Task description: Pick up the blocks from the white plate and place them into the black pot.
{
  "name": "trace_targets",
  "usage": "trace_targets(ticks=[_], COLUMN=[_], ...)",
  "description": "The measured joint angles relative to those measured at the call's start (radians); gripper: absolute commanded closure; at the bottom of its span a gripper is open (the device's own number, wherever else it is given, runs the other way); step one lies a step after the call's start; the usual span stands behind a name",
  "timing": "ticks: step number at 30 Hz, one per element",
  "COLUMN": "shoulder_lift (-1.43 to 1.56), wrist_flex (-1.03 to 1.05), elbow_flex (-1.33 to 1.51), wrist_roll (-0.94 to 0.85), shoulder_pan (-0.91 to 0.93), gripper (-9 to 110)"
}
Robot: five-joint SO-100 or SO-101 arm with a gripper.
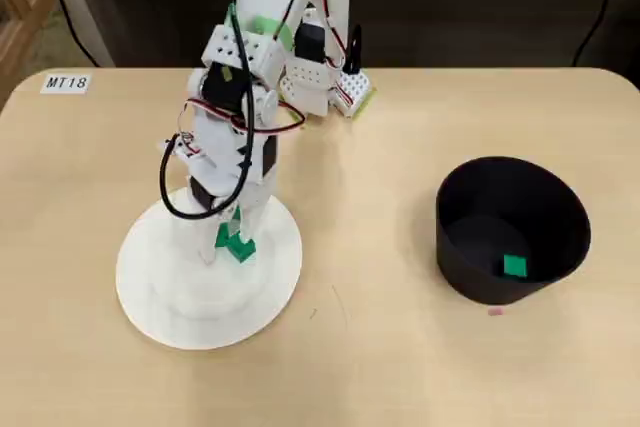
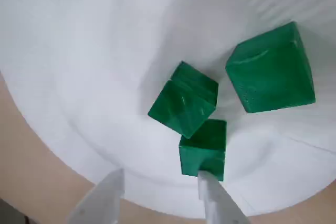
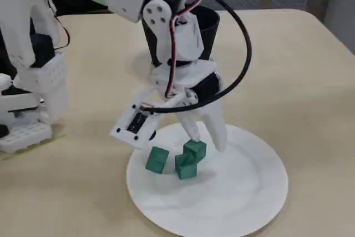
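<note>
Blocks [image 2: 189, 106] are waiting on the white plate [image 2: 79, 51] while the spread gripper [image 2: 160, 182] is lining up, probably needing to drop and pinch next.

**Around the work area: table, label and backdrop**

A light wooden table [image 1: 400, 367] with rounded corners fills most of the overhead view. At the upper left of that frame a small white label [image 1: 66, 82] printed "MT18" lies flat on the tabletop near the edge. A tiny pinkish speck [image 1: 495, 312] sits on the wood at lower right of centre. Along the top of the frame the background is dark, with a thin black cable [image 1: 597, 17] hanging at the upper right and a strip of pale wooden furniture [image 1: 18, 7] at the far upper left.
</note>
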Motion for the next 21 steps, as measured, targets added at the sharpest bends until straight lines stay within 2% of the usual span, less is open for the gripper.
trace_targets(ticks=[10,21], shoulder_lift=[0.110,0.038], wrist_flex=[0.313,0.330], elbow_flex=[-0.118,-0.117], wrist_roll=[-0.077,-0.083], shoulder_pan=[-0.014,-0.005], gripper=[80,75])
